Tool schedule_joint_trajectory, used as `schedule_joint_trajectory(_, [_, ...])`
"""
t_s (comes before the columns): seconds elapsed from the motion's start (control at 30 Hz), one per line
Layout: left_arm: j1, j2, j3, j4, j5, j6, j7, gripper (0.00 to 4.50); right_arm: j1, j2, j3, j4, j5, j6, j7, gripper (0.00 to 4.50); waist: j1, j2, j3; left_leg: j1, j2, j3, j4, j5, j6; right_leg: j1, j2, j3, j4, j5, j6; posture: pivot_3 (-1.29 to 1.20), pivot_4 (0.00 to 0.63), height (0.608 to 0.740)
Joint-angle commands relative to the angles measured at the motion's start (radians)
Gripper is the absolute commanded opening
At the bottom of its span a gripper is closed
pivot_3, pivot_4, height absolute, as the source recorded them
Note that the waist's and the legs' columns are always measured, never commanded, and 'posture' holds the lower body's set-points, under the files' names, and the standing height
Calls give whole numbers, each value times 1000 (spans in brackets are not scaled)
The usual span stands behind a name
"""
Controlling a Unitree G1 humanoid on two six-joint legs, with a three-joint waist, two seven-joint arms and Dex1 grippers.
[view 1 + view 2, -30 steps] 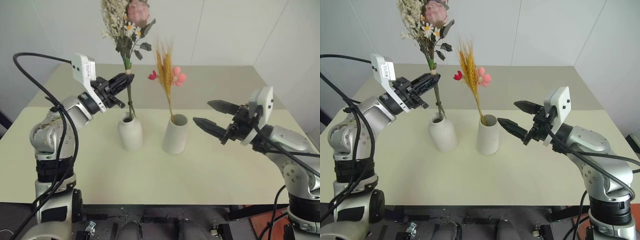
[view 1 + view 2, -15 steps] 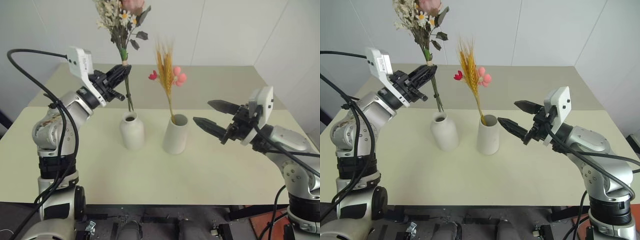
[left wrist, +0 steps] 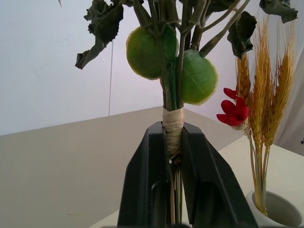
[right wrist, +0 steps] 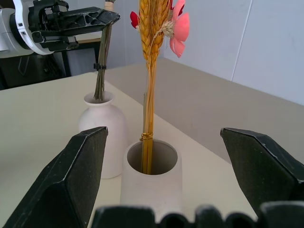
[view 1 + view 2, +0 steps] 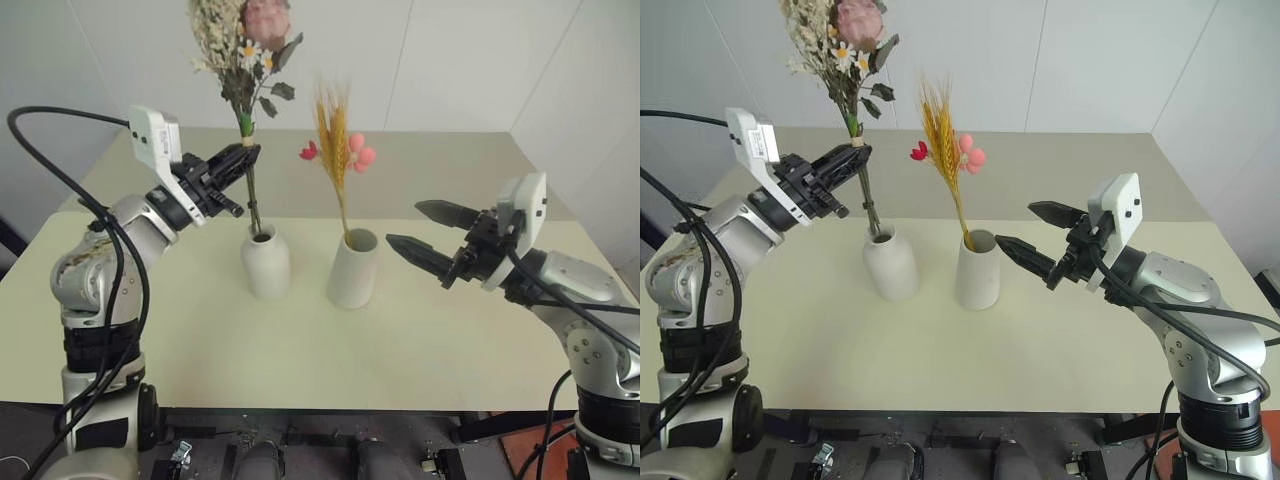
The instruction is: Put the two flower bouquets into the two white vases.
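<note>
My left gripper is shut on the twine-wrapped stem of the bushy bouquet of cream blooms, a pink rose and green leaves. It holds the bunch nearly upright over the bottle-shaped white vase, and the stem ends dip into its narrow mouth. The slim wheat bunch with pink-red balls stands in the wide-mouthed white vase, just right of the bottle vase. My right gripper hangs open to the right of the wide vase, pointing at it, with nothing between its fingers.
Both vases stand near the middle of a pale cream table. White walls close the scene behind, and the table's far edge runs beneath them. Bare tabletop lies in front of the vases and under both arms.
Half a second ago the bushy bouquet was lifted with its stem ends above the bottle vase's mouth. Now it has come back down and the ends sit in the mouth. The right arm has not moved.
</note>
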State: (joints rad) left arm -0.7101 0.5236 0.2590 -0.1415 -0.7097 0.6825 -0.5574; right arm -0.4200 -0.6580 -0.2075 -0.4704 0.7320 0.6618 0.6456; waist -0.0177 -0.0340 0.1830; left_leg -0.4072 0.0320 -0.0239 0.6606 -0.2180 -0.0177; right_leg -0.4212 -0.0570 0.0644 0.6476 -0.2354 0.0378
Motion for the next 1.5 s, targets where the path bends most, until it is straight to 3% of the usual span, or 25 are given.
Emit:
schedule_joint_trajectory(0.03, [10,-12,-8,-30,7,-13,14,108,-10,-6,-26,-25,26,-3,-2,4500,0,0,0,0,0,0,0,0,0,0,0,0,0,0,0,0,150,740])
schedule_joint_trajectory(0.23, [58,-9,-43,-45,22,3,9,108,-3,-5,-25,-29,25,-3,-5,4500,-1,0,0,0,0,0,0,0,0,0,0,0,0,0,0,0,150,740])
schedule_joint_trajectory(0.47, [208,133,78,-151,-107,109,-78,2348,15,-12,-27,-40,26,1,-4,4500,-15,0,0,0,0,0,0,0,0,-1,0,0,0,0,0,0,150,740])
schedule_joint_trajectory(0.67, [581,258,266,-351,-194,111,-230,4322,27,-24,-37,-38,23,-2,8,4500,-28,0,0,1,1,0,-1,0,0,-1,0,1,0,0,0,0,150,740])
schedule_joint_trajectory(0.7, [621,270,285,-367,-195,102,-246,4442,28,-27,-36,-34,22,-3,12,4500,-24,0,0,1,1,0,-1,0,0,-1,0,1,0,0,-1,0,150,740])
schedule_joint_trajectory(0.83, [741,335,329,-394,-145,29,-361,4442,25,-51,-32,-3,12,-5,46,4500,-10,0,0,3,1,1,0,0,0,2,0,0,0,-1,-1,0,150,740])
schedule_joint_trajectory(1.0, [738,393,339,-337,-116,-47,-444,4442,29,-113,-44,62,-5,-16,122,4500,-2,0,0,2,2,1,0,0,0,1,1,0,0,-1,-2,0,150,740])
schedule_joint_trajectory(1.5, [709,391,313,-345,-145,-50,-446,4442,112,-234,-135,64,21,11,200,4500,-2,0,0,1,2,1,0,0,0,0,1,0,0,-2,-2,0,150,740])
